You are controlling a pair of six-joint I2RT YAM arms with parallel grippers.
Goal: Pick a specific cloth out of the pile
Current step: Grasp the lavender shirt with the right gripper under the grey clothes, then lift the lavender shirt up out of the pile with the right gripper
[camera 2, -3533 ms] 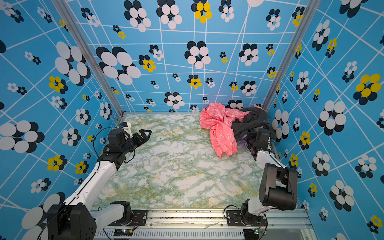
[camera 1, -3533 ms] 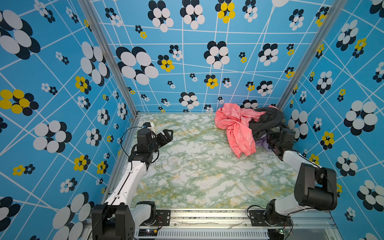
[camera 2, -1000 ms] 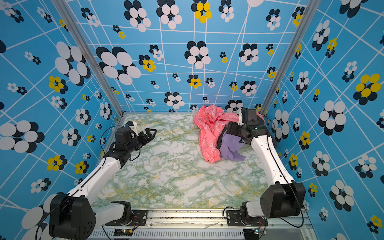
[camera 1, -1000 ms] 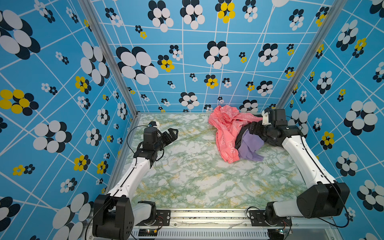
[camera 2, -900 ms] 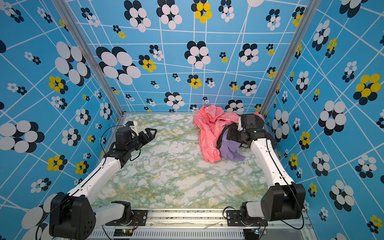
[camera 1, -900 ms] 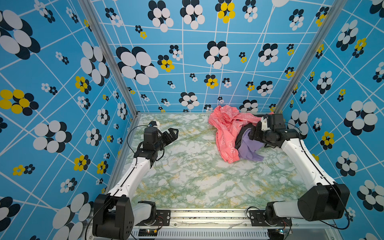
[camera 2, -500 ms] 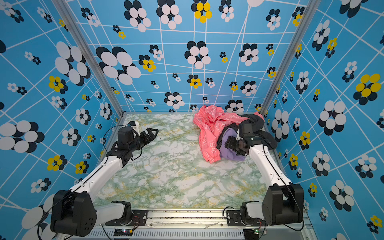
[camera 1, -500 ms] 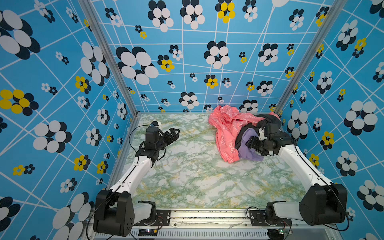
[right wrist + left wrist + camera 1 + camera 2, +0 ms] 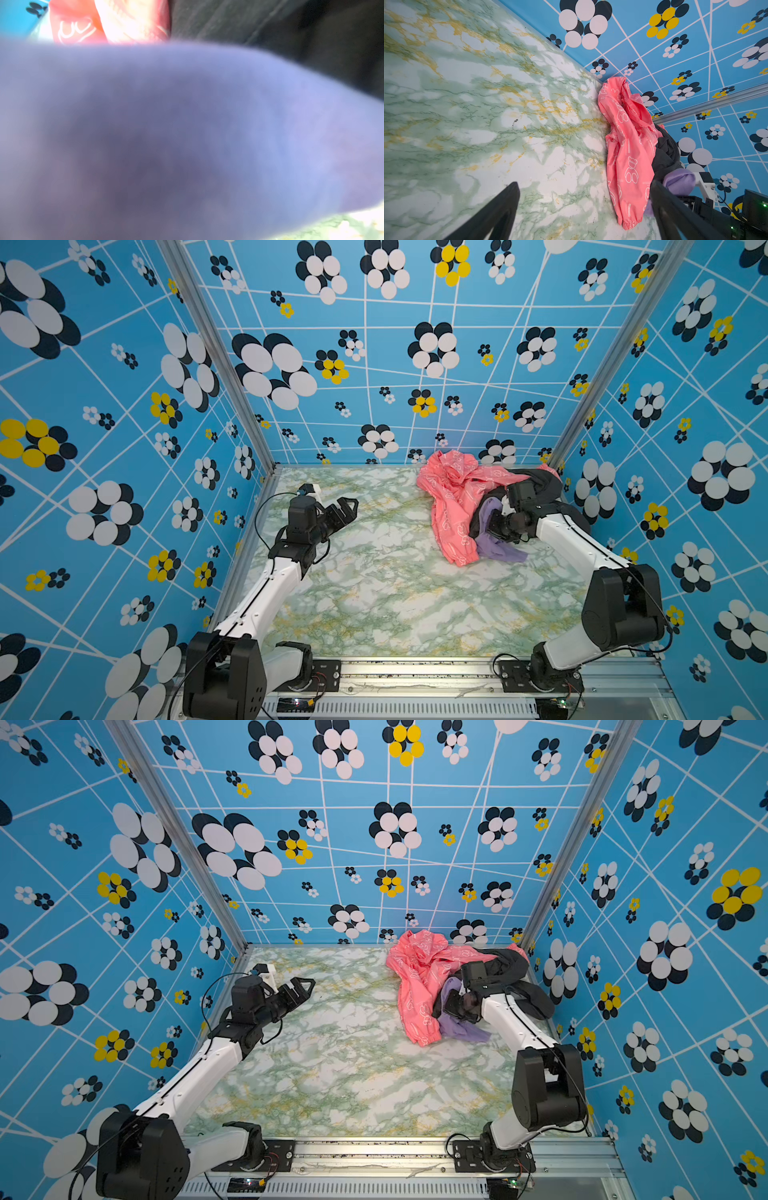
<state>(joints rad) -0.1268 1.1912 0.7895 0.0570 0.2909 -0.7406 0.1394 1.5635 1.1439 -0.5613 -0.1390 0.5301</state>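
While our right fingers point(image 9: 495, 526) are pinching the cloth point(image 9: 498, 549), it is trailing lengthwise from the pile point(image 9: 453, 497) toward the near edge of the worktop point(image 9: 374, 593); our left fingers point(image 9: 344, 510) are standing spread.

Pile point(image 9: 453, 506) on green-marbled tabletop point(image 9: 374, 593)
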